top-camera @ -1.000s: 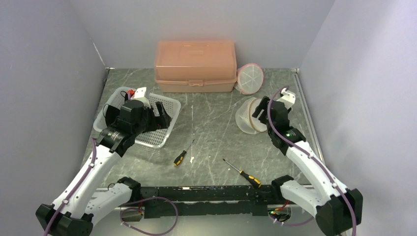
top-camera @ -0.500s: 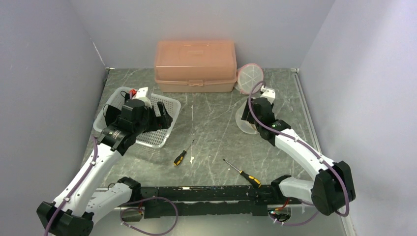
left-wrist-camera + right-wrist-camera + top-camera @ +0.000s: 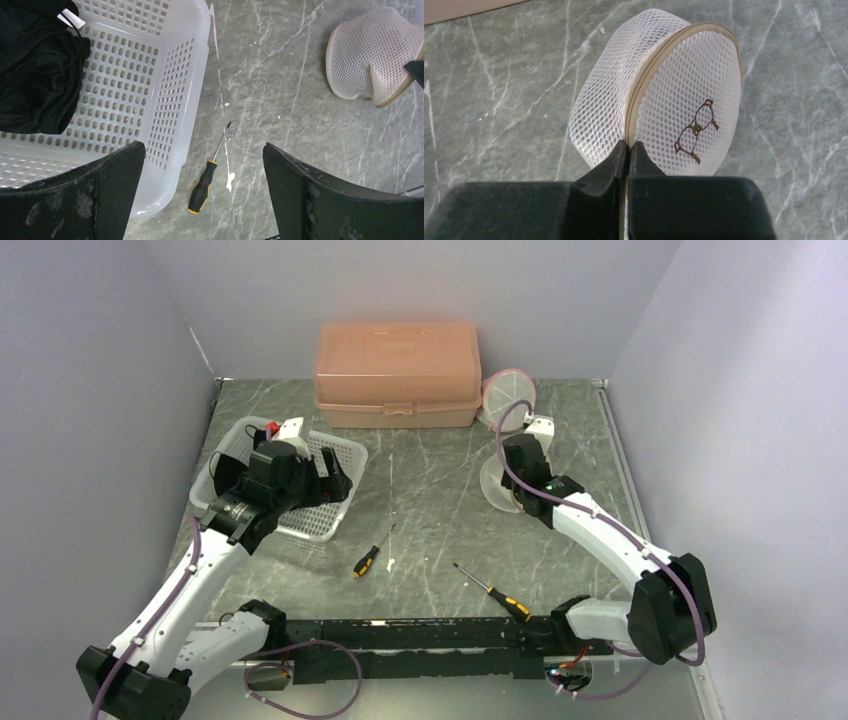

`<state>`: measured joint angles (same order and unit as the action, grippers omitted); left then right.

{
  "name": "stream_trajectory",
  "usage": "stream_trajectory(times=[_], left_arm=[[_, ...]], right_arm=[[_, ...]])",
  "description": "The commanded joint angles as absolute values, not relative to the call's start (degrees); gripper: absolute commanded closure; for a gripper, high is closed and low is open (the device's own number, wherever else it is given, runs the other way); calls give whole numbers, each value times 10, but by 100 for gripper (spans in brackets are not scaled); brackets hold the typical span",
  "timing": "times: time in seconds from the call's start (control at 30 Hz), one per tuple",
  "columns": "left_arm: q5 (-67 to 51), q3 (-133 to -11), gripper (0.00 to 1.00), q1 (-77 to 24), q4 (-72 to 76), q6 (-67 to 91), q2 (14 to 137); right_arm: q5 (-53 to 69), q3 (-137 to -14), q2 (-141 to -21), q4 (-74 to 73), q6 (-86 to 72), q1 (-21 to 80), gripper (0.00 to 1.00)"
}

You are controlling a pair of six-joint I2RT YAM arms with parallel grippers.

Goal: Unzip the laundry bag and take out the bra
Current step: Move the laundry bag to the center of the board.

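The laundry bag (image 3: 497, 485) sits on the right half of the surface (image 3: 430, 480), short of the far right corner, standing on its edge with its round mesh face turned sideways. The right end effector (image 3: 628, 147) is clenched tight at the bag's lower rim, just where the tan zip (image 3: 649, 70) runs in between its fingers. Whether the zip's tab is pinched there I cannot tell, as the fingers cover that spot. The zip looks closed along the part that shows.

Over by the left edge, the left end effector (image 3: 202, 150) hangs released, jaws wide, above the right rim of a white basket (image 3: 200, 30) with a black cloth (image 3: 35, 75) in it.

Between the two arms the middle of the surface lies open. Only a screwdriver (image 3: 366, 560) lies just off the basket's near corner, and a second screwdriver (image 3: 495, 592) lies closer to the near edge. Along the far edge stands a pink box (image 3: 397, 370), with a pink-rimmed mesh disc (image 3: 508, 400) leaning at its right end, near the bag but apart from it.
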<state>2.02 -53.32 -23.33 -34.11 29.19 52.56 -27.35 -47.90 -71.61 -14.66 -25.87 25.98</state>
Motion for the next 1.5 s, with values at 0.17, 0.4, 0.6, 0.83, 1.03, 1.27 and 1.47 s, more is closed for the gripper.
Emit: stream_trajectory(times=[0.17,0.4,0.6,0.83,1.03,1.27,1.47], left_arm=[[16,-545,6,-234,-332,288,524],[21,-545,6,-234,-332,287,522],[24,-544,6,-234,-334,286,517],[5,-543,6,-234,-329,276,517],[-32,-536,6,-238,-310,269,522],[-117,-526,6,-239,-257,299,542],[-189,-487,11,-275,-134,382,574]], right_arm=[[-335,-564,-664,-246,-254,342,100],[-359,-640,-692,-360,-320,420,100],[-370,-698,-755,-399,-403,467,100],[-335,-769,-863,-419,-443,494,100],[-302,-757,-855,-380,-412,494,52],[-293,-718,-772,-367,-404,484,20],[-302,-570,-588,-292,-397,439,20]])
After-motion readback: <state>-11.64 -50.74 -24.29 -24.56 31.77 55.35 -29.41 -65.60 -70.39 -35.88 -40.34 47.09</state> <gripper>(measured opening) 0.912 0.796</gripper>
